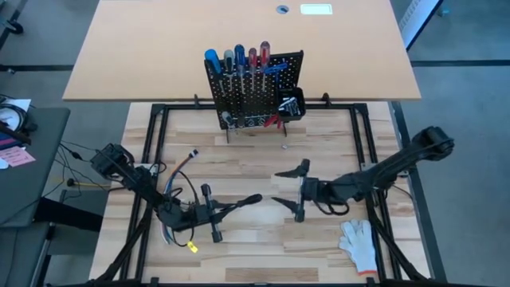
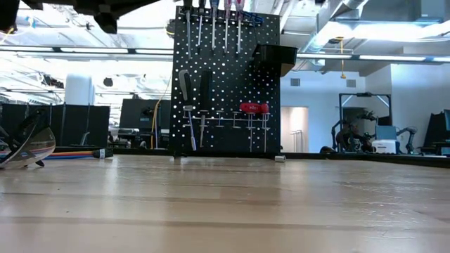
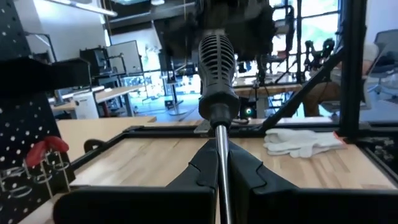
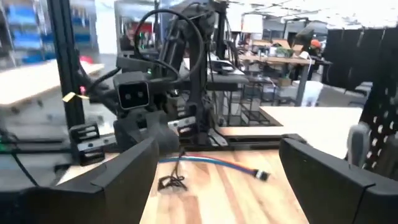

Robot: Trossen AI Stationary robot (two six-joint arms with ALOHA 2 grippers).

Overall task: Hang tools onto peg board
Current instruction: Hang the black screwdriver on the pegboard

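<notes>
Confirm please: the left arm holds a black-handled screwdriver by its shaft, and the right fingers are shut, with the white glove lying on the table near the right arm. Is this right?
Not quite. The right gripper is not shut: its fingers stand wide apart and empty, as the high view and the right wrist view show. The rest holds: the left gripper grips the black-handled screwdriver by its shaft, and the white glove lies on the table near the right arm.

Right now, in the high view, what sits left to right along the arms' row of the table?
Left gripper shut on a black-handled screwdriver → right gripper, fingers open and empty → white glove.
</notes>
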